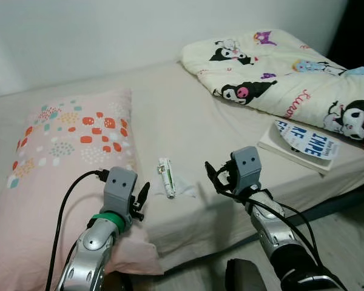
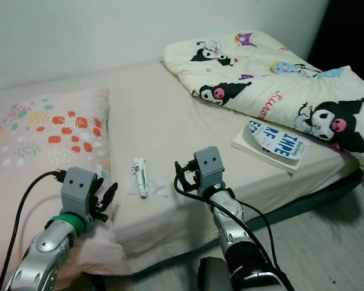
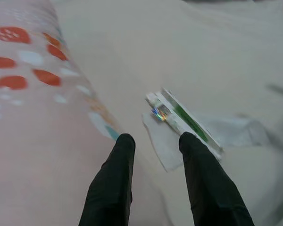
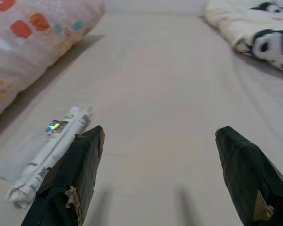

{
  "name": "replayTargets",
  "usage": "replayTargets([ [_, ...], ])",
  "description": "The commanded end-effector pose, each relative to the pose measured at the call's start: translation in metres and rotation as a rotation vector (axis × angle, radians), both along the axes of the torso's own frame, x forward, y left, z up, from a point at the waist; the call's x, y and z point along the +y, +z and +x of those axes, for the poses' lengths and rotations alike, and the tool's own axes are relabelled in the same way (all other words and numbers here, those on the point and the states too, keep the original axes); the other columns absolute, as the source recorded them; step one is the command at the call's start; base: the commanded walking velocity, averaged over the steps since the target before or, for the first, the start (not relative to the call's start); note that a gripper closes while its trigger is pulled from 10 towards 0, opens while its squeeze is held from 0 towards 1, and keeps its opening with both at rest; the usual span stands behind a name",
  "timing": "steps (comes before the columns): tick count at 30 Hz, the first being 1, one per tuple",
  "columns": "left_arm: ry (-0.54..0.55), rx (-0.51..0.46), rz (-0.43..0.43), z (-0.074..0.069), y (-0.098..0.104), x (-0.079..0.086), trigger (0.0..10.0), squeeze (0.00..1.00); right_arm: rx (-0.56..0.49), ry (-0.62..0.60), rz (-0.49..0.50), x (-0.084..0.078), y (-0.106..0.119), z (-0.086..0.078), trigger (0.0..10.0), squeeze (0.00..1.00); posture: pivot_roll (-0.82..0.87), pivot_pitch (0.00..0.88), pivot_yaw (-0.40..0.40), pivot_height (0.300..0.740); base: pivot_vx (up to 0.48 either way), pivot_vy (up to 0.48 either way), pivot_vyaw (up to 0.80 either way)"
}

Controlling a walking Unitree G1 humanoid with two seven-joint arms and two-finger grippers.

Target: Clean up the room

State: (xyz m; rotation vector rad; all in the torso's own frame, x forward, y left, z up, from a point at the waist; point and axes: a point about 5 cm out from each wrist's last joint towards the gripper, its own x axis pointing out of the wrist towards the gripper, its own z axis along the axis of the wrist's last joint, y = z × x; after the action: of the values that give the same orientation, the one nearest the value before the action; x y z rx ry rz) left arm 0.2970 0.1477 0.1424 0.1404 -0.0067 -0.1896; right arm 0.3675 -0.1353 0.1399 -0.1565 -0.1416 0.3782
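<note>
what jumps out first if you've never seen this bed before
The cartoon-print blanket bunched at the far right of the bed draws the eye first, with a book lying just below it near the edge. On the left lies a pink pillow with coloured spots. Between the left gripper and the right gripper, both open, a small wrapper rests on a tissue.

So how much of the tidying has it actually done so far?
Little looks done. The wrapper on its tissue lies on the bed, between both open claws, left claw and right claw, neither holding anything. Left to do: pick that up, then the book, the crumpled cartoon blanket and the pillow.
</note>
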Motion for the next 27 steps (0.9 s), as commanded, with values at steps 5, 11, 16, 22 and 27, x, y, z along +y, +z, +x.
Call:
replayTargets([
  [5,0.030,-0.130,-0.047,-0.009,0.044,0.014,10.0,0.00,0.068,0.059,-0.005,0.014,-0.004,0.006,10.0,0.00,0.13,0.200,0.101,0.532,0.000,0.000,0.00],
  [11,0.010,-0.219,-0.011,-0.025,0.071,0.017,10.0,0.00,0.143,0.090,0.036,0.018,-0.009,0.008,10.0,0.00,0.18,0.237,0.089,0.532,0.000,0.000,0.00],
  [16,-0.004,-0.258,0.016,-0.047,0.089,0.016,10.0,0.00,0.218,0.121,0.071,0.021,-0.010,0.012,10.0,0.00,0.26,0.314,0.085,0.532,0.000,0.000,0.00],
  [22,0.041,-0.252,0.020,-0.063,0.099,0.019,10.0,0.00,0.248,0.164,0.054,0.030,0.005,0.021,10.0,0.00,0.30,0.365,0.078,0.532,0.000,0.000,0.00],
  [27,0.056,-0.253,0.029,-0.067,0.103,0.022,10.0,0.00,0.268,0.191,0.082,0.035,0.009,0.023,10.0,0.00,0.33,0.390,0.084,0.532,0.000,0.000,0.00],
])
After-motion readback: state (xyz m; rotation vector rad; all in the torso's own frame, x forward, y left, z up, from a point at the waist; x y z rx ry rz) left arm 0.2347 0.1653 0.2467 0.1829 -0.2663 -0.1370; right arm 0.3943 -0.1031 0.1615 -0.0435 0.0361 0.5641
